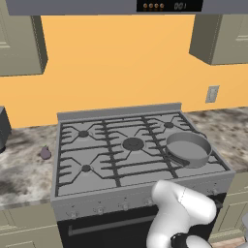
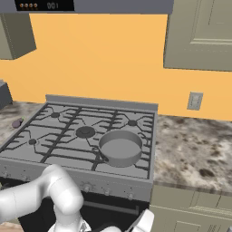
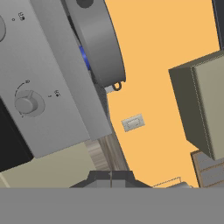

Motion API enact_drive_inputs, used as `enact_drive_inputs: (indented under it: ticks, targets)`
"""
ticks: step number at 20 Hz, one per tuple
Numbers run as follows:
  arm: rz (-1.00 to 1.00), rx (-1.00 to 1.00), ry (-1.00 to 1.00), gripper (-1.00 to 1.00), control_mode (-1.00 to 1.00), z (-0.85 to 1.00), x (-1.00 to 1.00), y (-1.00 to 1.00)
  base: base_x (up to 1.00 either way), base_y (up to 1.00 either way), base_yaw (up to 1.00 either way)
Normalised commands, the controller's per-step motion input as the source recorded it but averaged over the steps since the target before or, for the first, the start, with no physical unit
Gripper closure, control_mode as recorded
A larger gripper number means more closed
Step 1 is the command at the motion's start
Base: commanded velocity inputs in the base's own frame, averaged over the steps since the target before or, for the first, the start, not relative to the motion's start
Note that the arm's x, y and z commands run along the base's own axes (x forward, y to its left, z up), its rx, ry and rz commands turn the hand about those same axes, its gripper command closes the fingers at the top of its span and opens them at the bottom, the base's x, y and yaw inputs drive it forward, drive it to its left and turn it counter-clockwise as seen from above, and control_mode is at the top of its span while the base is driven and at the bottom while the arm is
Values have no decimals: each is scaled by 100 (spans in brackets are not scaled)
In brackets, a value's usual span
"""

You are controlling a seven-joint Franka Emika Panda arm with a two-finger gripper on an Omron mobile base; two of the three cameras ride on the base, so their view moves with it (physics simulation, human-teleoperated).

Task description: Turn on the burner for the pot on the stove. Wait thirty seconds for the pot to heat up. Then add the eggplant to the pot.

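The grey pot (image 1: pixel 188 149) (image 2: pixel 120 147) sits on the front right grate of the stove (image 1: pixel 97 145) (image 2: pixel 50 156). It covers the burner below it. In the hand view the pot (image 3: pixel 98 39) is seen from the side, with a streak of blue (image 3: pixel 84 57) between its bottom and the grate. The small purple eggplant (image 1: pixel 45 153) (image 2: pixel 17 123) lies on the counter left of the stove. My gripper (image 3: pixel 111 178) is shut with nothing in it. It is low in front of the stove's right front corner, a short way off a round knob (image 3: pixel 27 104).
Marble counters (image 1: pixel 227 131) (image 2: pixel 195 149) flank the stove, with cabinets (image 2: pixel 199 36) above and a wall outlet (image 1: pixel 211 94) (image 3: pixel 132 123) at the right. A dark appliance (image 1: pixel 3 127) stands at the far left. The oven door handle (image 1: pixel 111 224) runs below the knob row.
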Motion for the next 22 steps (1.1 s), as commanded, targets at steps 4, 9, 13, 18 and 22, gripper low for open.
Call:
enact_drive_inputs:
  ticks: [4, 9, 13, 18, 22]
  targets:
    - [0, 0, 0, 100, -100, 0, 0, 0, 0, 0, 0]
    - [0, 0, 0, 100, -100, 0, 0, 0, 0, 0, 0]
    - [0, 0, 0, 100, -100, 0, 0, 0, 0, 0, 0]
    - [0, 0, 0, 100, -100, 0, 0, 0, 0, 0, 0]
    - [0, 0, 0, 100, -100, 0, 0, 0, 0, 0, 0]
